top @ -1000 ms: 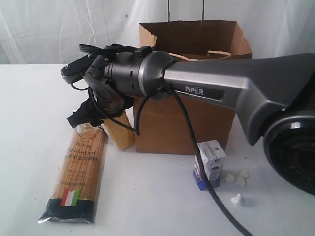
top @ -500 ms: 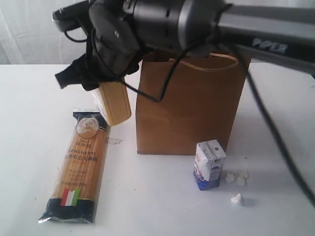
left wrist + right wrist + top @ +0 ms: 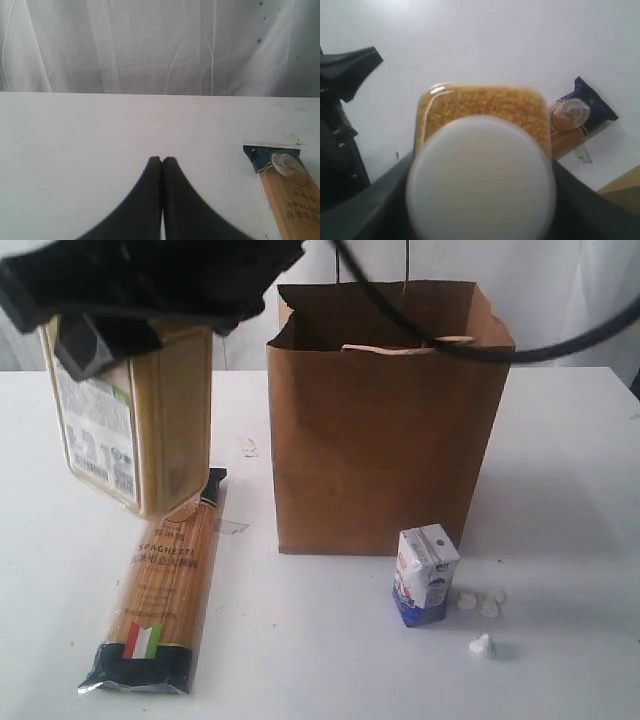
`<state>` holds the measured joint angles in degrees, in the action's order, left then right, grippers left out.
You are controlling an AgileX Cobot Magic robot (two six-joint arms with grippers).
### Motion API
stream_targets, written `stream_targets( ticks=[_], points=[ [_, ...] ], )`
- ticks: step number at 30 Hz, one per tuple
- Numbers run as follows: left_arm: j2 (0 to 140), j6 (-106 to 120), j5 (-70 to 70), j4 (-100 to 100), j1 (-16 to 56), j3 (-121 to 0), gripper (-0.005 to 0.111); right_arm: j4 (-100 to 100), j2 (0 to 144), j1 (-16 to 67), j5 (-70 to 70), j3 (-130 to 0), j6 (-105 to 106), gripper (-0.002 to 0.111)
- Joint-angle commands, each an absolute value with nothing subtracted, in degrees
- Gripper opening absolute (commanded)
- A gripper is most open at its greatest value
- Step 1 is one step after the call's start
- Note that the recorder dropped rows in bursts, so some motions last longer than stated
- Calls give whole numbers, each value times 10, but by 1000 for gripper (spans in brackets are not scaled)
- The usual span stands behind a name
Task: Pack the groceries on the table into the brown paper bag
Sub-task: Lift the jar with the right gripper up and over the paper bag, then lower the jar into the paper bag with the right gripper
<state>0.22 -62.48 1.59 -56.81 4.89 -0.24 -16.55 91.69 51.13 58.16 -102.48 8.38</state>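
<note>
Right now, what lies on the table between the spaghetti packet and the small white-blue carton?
Nothing: in the exterior view the table is bare between the spaghetti packet and the carton.

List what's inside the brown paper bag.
At the mouth of the brown paper bag, only its inner back wall and a folded paper handle show. The front wall covers everything below the rim, so any contents cannot be seen.

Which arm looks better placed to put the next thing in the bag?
Right. The right gripper holds the yellow-grain bottle lifted off the table near the brown paper bag; the left gripper is shut and empty.
</note>
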Motion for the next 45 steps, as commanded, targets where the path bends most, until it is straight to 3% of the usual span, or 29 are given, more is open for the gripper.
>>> stream_targets(
  ticks=[1, 10, 20, 29, 37, 42, 45],
  points=[
    [0, -625, 18, -574, 53, 0, 1, -130, 831, 509, 569, -1028, 100, 0],
    [0, -625, 18, -574, 53, 0, 1, 154, 721, 508, 625, -1028, 46, 0],
    [0, -625, 18, -574, 53, 0, 1, 301, 716, 489, 499, -1005, -27, 0],
    [0, -625, 18, -574, 53, 0, 1, 299, 720, 435, 365, -918, -93, 0],
    [0, -625, 18, -574, 53, 0, 1, 248, 709, 326, 192, -816, -246, 0],
    [0, -625, 18, -574, 53, 0, 1, 191, 745, 253, 289, -805, -292, 0],
    [0, -625, 18, -574, 53, 0, 1, 80, 751, 229, 256, -805, -232, 0]
  ],
)
